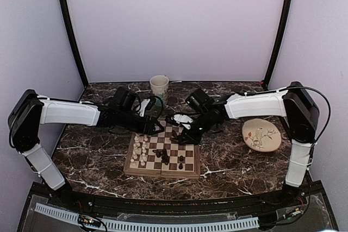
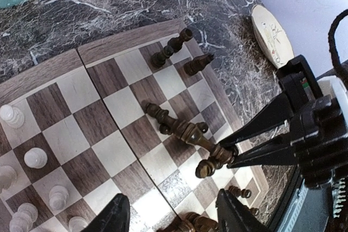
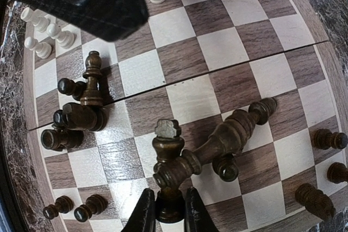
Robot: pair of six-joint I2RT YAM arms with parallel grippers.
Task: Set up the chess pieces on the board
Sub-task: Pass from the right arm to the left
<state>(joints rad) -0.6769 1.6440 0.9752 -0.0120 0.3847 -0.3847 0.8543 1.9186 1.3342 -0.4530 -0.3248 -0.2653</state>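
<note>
As dark chessmen lie heaped at mid-board, my right gripper (image 2: 224,154) is clamped on one dark piece (image 3: 169,210) at the edge of the pile; I cannot tell from this angle which kind it is. My left gripper (image 2: 171,206) hangs above the same squares, its fingers wide apart with nothing between them. The board (image 3: 190,99) sits on the marble table (image 1: 92,161) between my arms. The white pieces (image 1: 140,151) stand in ranks along its left side, while the dark set is mostly toppled across the centre seam. A tall dark piece (image 3: 228,134) lies just beside the one I hold, whose upper end shows just beyond it.

To my mind, the step in hand is getting this one piece free and upright on the dark side, the board's right. Doing it well would mean a straight, slow lift, so the tall neighbour rolls clear rather than being dragged along. It would also mean a firm grip, since the turned wood looks slick and narrow, and a base set flat in the middle of a square before I let go. The left arm would best hold off: both grippers crowd the same patch, and a brush could knock down the white ranks.
</note>
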